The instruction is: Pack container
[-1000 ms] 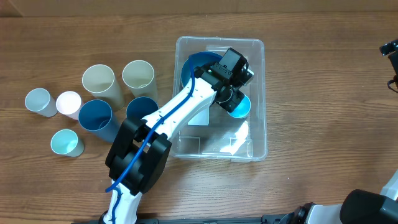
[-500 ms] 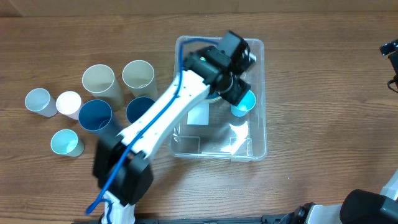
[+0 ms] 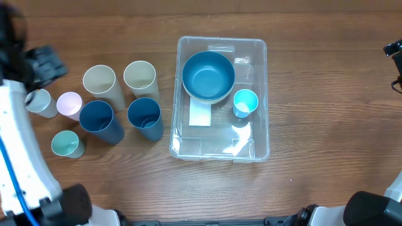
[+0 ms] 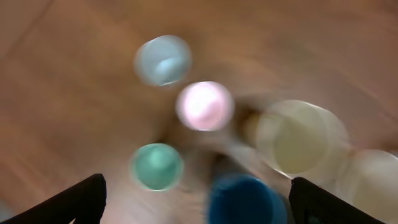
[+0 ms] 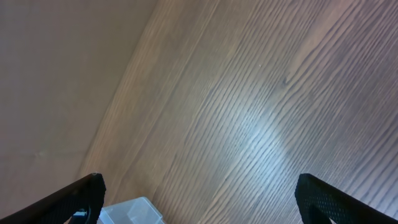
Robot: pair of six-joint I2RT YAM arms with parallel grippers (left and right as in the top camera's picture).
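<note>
Container (image 3: 257,145) (clear, holding a blue bowl (image 3: 208,75) and a small pale-blue cup (image 3: 245,102)) at mid-table (image 3: 326,125); left arm (image 3: 19,144) reaching up the left edge, above loose cups (image 3: 99,119), jaws wide, empty; right arm (image 3: 394,50) at the right edge over bare wood, jaws wide, empty.

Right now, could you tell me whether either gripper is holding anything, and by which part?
Nothing is held. The left gripper is open above the cups, and the right gripper is open over the table.
</note>
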